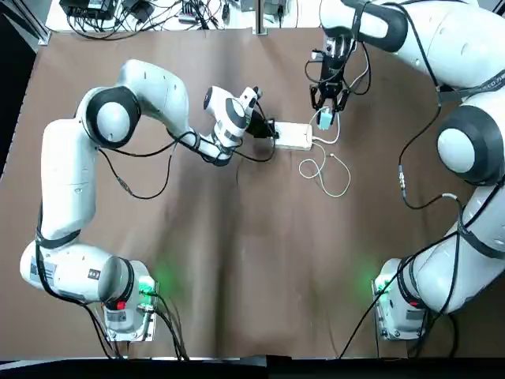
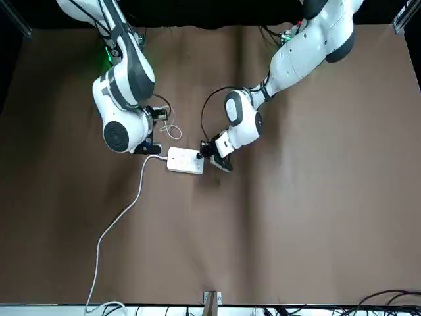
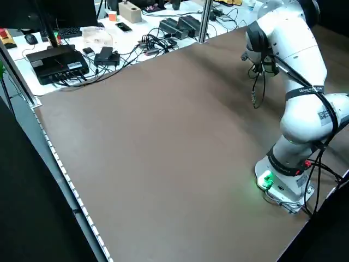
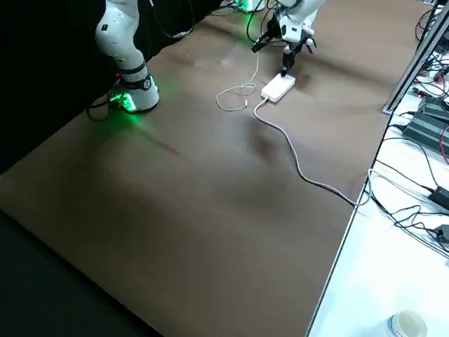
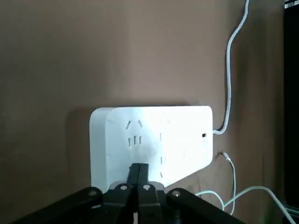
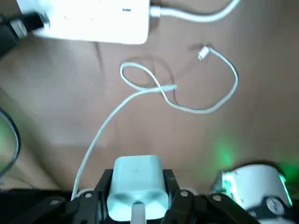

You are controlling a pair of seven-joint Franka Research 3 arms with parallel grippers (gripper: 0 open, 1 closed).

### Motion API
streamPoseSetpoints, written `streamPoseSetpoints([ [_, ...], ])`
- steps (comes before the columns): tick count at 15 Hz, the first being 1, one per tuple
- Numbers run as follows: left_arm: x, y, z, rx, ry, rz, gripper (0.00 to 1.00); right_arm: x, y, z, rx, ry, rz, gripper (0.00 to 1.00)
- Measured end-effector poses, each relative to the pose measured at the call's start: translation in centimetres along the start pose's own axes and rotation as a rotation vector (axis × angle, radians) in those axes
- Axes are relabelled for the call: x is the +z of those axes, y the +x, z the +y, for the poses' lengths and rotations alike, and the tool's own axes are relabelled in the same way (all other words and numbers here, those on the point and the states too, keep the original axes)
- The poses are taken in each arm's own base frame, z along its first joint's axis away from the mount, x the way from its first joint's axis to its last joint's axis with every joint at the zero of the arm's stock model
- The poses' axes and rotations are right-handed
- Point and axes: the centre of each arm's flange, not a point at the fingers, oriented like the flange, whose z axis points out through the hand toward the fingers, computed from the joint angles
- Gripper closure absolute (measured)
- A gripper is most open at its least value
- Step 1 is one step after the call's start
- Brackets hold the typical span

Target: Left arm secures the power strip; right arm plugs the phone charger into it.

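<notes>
beside power strip (image 1: 293, 136), right claw (image 1: 325, 118) grips charger (image 6: 136, 186)

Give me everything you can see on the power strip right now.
The power strip is a small white rounded block, plastic by the look of it, lying flat on the brown table. Socket slots show on its top face, all empty. A thick white cord leaves one end and trails off the table's far edge. The left hand, fingers shut, presses on the opposite end. The right hand holds the phone charger beside it, not yet plugged in.
</notes>
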Motion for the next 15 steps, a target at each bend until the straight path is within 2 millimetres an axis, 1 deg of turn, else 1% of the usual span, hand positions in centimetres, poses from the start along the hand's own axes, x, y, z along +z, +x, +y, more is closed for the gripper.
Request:
streamPoseSetpoints([
  [4,0.0,0.0,0.0,0.000,0.000,0.000,0.99,1.2,2.5,-0.2,0.018,0.035,0.093,0.52],
  [8,0.0,0.0,0.0,0.000,0.000,0.000,0.99,1.5,5.0,-0.3,0.033,0.068,0.185,0.52],
  [12,0.0,0.0,0.0,0.000,0.000,0.000,0.99,1.4,6.3,-0.7,0.061,0.100,0.268,0.52],
  [15,0.0,0.0,0.0,0.000,0.000,0.000,0.99,2.7,6.9,-2.4,0.071,0.102,0.298,0.52],
])
